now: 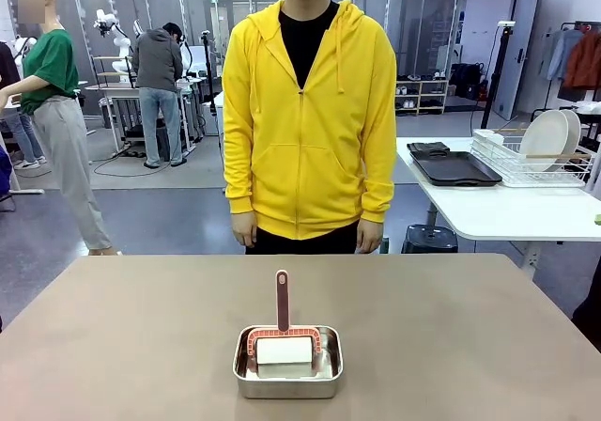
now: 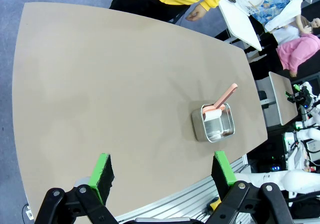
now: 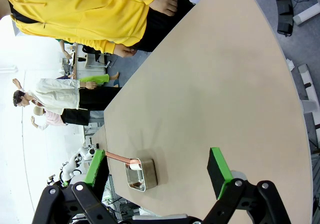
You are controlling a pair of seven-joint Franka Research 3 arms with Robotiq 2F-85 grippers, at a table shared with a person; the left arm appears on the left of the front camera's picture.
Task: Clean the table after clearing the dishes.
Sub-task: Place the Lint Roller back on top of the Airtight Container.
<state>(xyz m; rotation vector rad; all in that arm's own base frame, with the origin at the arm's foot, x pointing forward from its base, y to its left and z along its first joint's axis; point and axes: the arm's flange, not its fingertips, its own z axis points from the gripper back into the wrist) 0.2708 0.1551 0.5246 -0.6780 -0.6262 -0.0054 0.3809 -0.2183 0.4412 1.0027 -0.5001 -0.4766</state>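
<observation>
The taupe table [image 1: 451, 346] bears one steel pan [image 1: 287, 376], apparently holding a roller.

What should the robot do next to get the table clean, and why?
Probably reach one open gripper down to the pink handle of the roller resting in the steel pan. The brown table carries no dishes now, both grippers are empty, and the roller looks like the cleaning tool.

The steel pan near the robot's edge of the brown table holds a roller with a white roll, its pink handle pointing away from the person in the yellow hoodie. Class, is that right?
Not quite. In the front view the steel pan does sit near the robot's edge of the brown table with the white-rolled roller in it, but the pink handle points toward the person, not away.
</observation>
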